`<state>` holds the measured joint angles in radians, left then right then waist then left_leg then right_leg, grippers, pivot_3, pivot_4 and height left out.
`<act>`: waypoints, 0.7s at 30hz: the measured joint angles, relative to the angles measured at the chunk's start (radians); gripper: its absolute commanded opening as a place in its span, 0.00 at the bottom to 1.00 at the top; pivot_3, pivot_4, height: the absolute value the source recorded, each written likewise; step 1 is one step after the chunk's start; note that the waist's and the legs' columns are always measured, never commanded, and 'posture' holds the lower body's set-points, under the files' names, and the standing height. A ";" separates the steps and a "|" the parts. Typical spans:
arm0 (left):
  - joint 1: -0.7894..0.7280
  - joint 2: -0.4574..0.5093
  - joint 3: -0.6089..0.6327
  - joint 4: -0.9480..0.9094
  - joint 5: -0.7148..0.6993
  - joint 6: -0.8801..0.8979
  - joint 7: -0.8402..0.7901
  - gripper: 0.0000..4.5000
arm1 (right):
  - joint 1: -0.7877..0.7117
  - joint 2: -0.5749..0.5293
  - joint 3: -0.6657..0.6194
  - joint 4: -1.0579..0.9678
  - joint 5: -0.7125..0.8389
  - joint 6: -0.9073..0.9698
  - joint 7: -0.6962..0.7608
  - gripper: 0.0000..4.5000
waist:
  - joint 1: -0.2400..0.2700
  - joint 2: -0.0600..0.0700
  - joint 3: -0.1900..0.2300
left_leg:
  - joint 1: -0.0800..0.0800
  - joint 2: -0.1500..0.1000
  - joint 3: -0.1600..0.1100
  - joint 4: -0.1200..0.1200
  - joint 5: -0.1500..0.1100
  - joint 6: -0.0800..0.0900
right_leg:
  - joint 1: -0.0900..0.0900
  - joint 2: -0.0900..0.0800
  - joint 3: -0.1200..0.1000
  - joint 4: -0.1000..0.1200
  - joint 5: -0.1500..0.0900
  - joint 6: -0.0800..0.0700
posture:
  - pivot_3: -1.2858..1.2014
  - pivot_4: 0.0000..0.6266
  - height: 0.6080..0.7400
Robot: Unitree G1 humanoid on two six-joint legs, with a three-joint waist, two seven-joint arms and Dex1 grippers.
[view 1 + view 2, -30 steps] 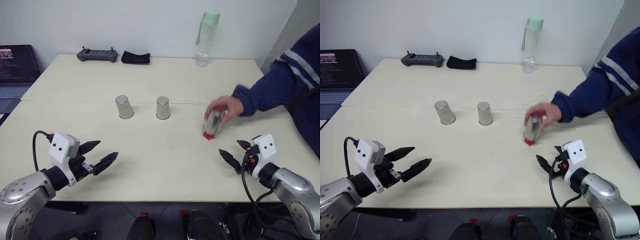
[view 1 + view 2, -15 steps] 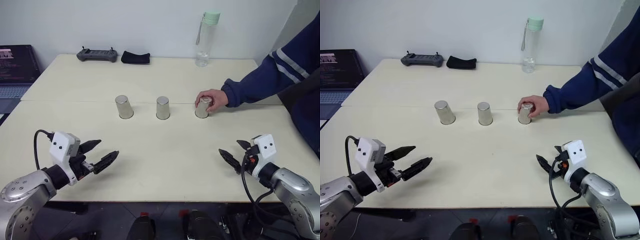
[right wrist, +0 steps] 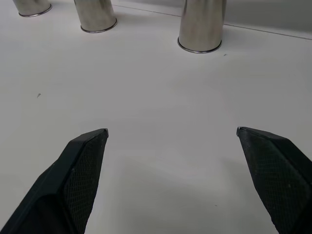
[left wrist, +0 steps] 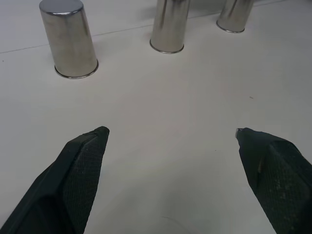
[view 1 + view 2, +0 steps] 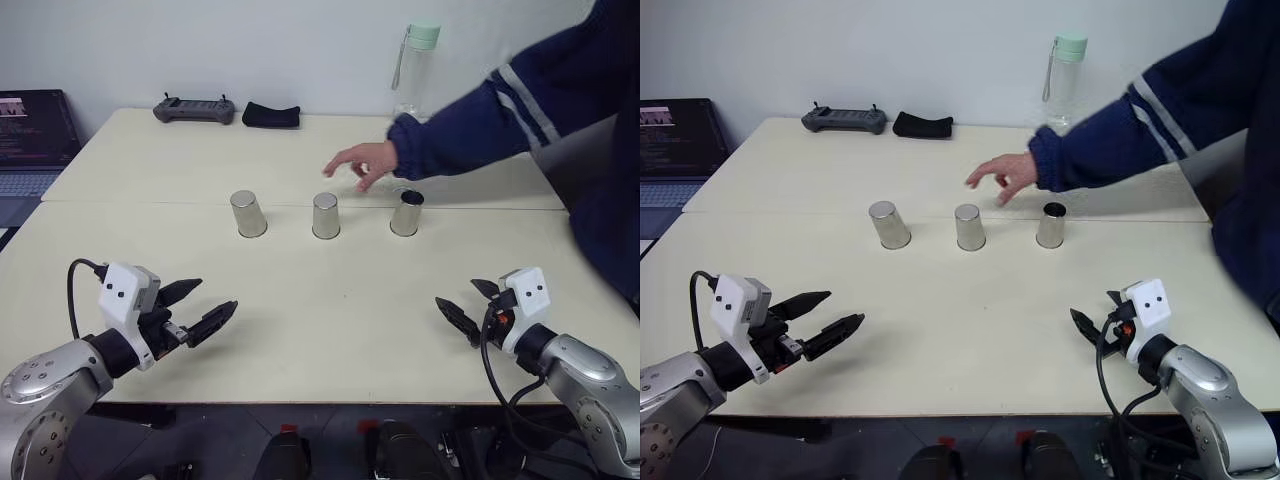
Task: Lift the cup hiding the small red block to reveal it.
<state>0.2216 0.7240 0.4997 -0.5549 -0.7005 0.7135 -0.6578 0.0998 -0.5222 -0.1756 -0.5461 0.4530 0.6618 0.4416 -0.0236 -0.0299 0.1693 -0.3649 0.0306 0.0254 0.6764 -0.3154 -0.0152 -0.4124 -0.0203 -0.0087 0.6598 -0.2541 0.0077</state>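
Note:
Three identical silver cups stand upside down in a row across the table's middle: the left cup [image 5: 248, 214], the middle cup [image 5: 325, 216] and the right cup [image 5: 405, 213]. The small red block is hidden. My left gripper [image 5: 218, 296] hovers open and empty over the near left of the table, well short of the cups. Near the front right, my right gripper [image 5: 455, 292] is also open with nothing in it. In the left wrist view the cups [image 4: 68, 39] stand beyond the spread fingers. The right wrist view has the right cup [image 3: 201, 24] nearest.
A person's hand [image 5: 360, 160] on a blue sleeve hangs above the table just behind the middle cup. A clear bottle [image 5: 412, 80] with a green cap, a grey controller [image 5: 195, 108] and a black pouch [image 5: 270, 114] sit at the back. A laptop [image 5: 30, 140] stands at far left.
The person's hand set the right cup over the red block, slid it back into the row, let go and moved away toward the middle. Both my grippers stayed still.

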 measured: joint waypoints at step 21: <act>-0.003 0.000 0.000 0.001 0.002 0.000 0.000 0.99 | -0.002 0.000 0.000 0.000 -0.001 0.000 0.002 1.00 | 0.000 0.000 0.000 | 0.000 0.000 0.000 0.000 0.000 0.000 | 0.000 0.000 0.000 0.000 0.000 0.000 | 0.52 0.24 1.00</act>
<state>0.2189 0.7239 0.4995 -0.5540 -0.6988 0.7133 -0.6573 0.0978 -0.5223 -0.1756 -0.5460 0.4523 0.6613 0.4432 -0.0237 -0.0299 0.1693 -0.3649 0.0306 0.0254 0.6764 -0.3154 -0.0152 -0.4124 -0.0203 -0.0087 0.6602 -0.2541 0.0077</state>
